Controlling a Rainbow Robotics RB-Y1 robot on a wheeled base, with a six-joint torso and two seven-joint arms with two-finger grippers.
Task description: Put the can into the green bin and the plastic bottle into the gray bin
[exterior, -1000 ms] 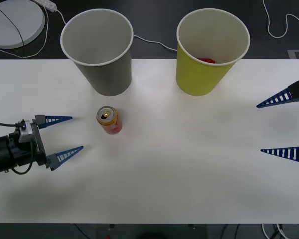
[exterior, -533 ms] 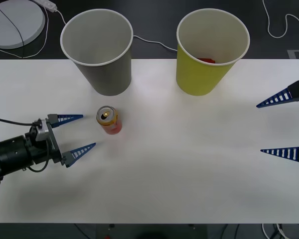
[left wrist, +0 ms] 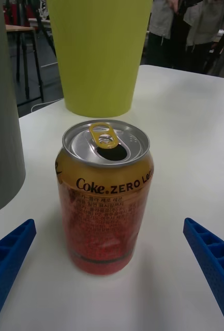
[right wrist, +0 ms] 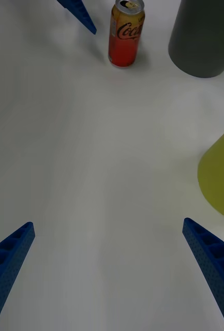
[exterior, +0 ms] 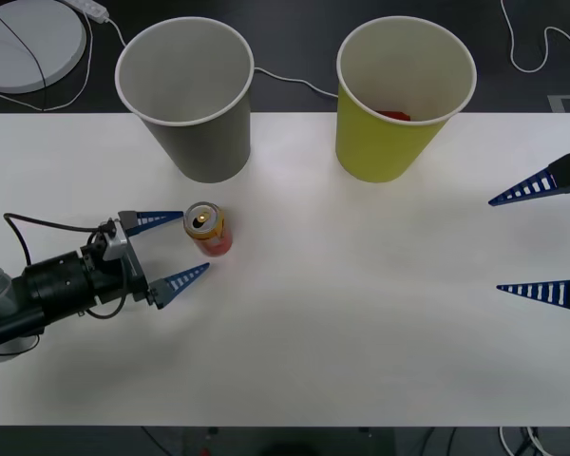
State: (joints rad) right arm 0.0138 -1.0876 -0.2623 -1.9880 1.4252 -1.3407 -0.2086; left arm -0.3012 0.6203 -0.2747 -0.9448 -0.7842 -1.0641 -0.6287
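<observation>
The left hand (exterior: 179,249) was spread open just short of the can (exterior: 206,229), not yet gripped; both bins awaited. Right hand (exterior: 537,239) open.

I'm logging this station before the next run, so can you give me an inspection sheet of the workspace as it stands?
Surface: white table, bare apart from the items below.
Job's things: can upright, opened, in front of the gray bin; green bin upright beside it, something red inside.
Clutter: nothing seen on the table.
Grippers: left gripper open, low at the can, fingers not touching it; right gripper open, at the table's right edge.
Cables: white cables on the dark floor behind the bins; black cable on the left arm.
Surroundings: round white disc far left.
</observation>
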